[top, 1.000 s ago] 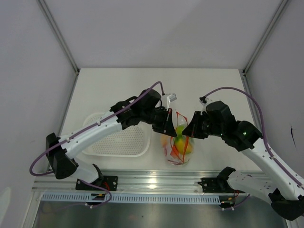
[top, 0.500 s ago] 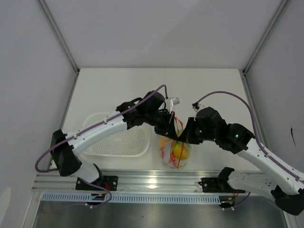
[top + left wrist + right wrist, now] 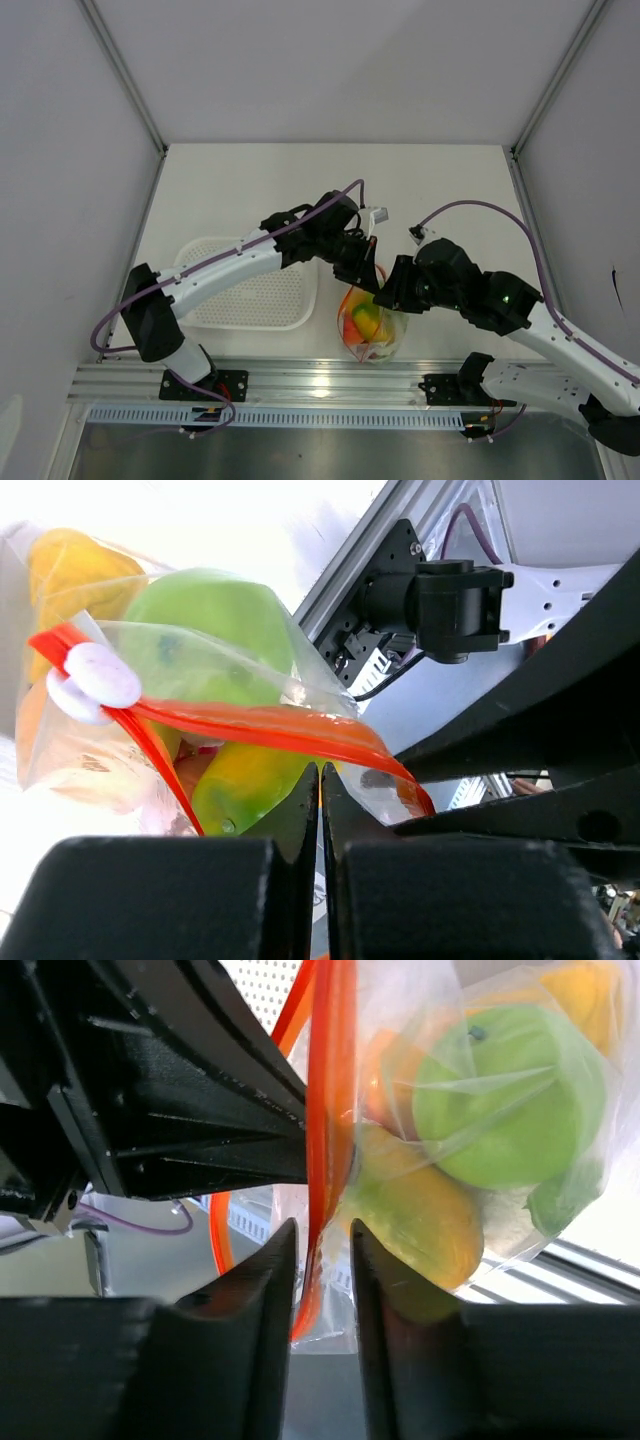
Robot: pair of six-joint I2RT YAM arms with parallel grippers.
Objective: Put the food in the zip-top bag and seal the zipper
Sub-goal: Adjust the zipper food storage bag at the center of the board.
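Here the left fingers (image 3: 285,825) pinch the zip-top bag (image 3: 370,338) at its zipper (image 3: 332,1080), whose strip runs lengthwise between the slightly parted right fingers (image 3: 262,1305).

Bag (image 3: 368,335) mouth partly hidden under left pincer (image 3: 372,283); basket (image 3: 250,305) partly under left arm (image 3: 235,262).

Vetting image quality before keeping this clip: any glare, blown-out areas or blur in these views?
Top external: sharp, evenly lit, one glare patch on the metal rail. Left wrist: background behind the zip-top bag blown out white, left claw dark and soft. Right wrist: bagged food sharp, right claw dark and blurred.
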